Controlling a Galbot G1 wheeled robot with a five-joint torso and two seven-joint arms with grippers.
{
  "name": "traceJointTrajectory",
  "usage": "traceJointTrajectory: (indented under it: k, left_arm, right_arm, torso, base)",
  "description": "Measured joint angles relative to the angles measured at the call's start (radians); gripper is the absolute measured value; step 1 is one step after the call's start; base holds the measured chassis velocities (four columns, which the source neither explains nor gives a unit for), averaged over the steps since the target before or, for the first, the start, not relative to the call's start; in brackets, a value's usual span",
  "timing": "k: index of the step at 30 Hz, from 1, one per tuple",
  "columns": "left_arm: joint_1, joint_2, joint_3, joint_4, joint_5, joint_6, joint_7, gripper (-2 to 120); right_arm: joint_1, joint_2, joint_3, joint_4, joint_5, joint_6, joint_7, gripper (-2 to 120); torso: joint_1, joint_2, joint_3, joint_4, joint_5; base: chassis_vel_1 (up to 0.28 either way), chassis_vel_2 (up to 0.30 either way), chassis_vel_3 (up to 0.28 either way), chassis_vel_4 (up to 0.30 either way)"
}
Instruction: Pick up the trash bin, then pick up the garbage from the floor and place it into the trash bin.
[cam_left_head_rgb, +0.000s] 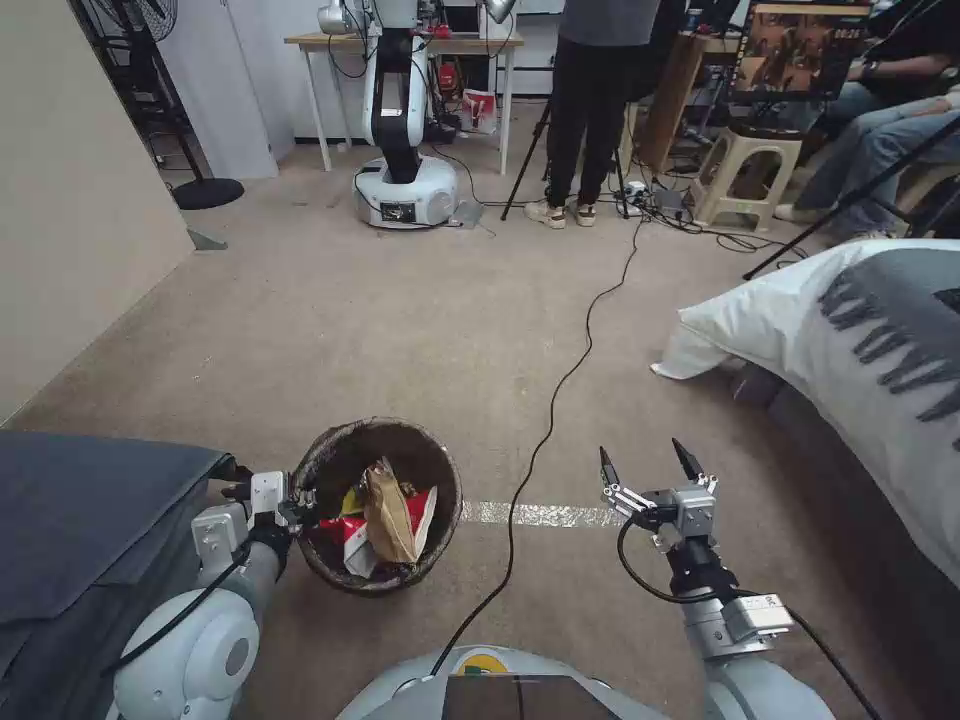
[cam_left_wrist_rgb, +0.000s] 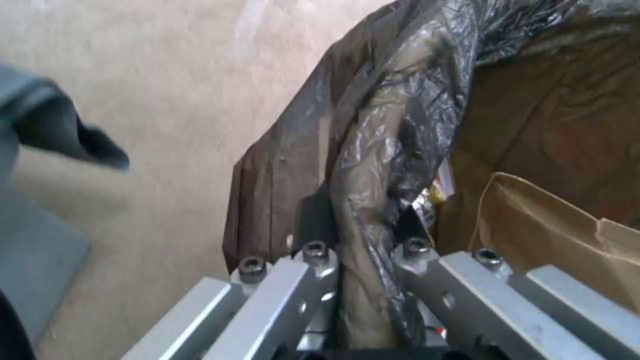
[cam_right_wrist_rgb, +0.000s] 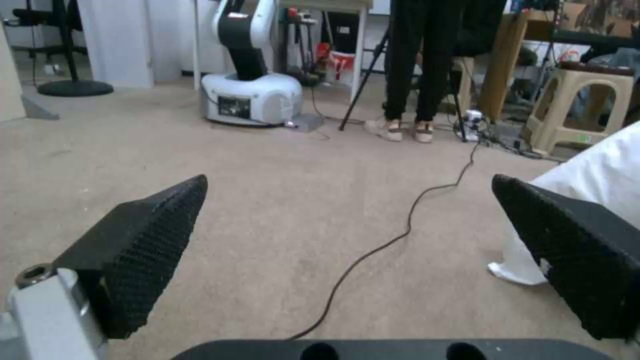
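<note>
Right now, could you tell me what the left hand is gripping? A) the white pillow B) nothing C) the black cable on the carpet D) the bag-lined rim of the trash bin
D: the left hand is clamped on the dark bag folded over the rim of the trash bin.

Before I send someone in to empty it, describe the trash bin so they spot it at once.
Above the beige carpet, beside the dark grey cushion, hangs the trash bin, its rim clamped by the left end effector. It is a small round bucket lined with a crinkly dark bag, holding a brown paper bag and red-and-white wrappers.
</note>
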Motion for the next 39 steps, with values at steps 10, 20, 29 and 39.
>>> traceJointTrajectory:
  k: [10,20,29,39]
  left_arm:
    - [0.0,-0.009,0.015,0.056,-0.012,0.003,-0.022,3]
    - [-0.04,-0.017,0.04,0.118,-0.008,0.002,-0.023,3]
    - [-0.062,-0.034,0.042,0.157,-0.002,0.002,-0.026,3]
    - [-0.067,-0.038,0.041,0.169,0.003,0.0,-0.038,19]
  right_arm:
    - [0.0,0.004,-0.002,-0.002,0.002,0.001,0.001,100]
    - [-0.005,0.009,-0.004,-0.005,-0.001,0.004,0.001,100]
    - [-0.003,0.005,-0.01,-0.001,-0.004,0.003,-0.001,100]
    - [0.006,0.002,-0.017,0.003,-0.01,-0.005,-0.001,100]
  torso:
    - [0.0,0.0,0.0,0.0001,0.0001]
    - [0.0,0.0,0.0,0.0001,0.0]
    - [0.0,0.0,0.0,0.0001,0.0]
    - [0.0,0.0,0.0,0.0,0.0001]
  base:
    - [0.0,0.0,0.0,0.0]
    - [0.0,0.0,0.0,0.0]
    - [0.0,0.0,0.0,0.0]
    - [0.0,0.0,0.0,0.0]
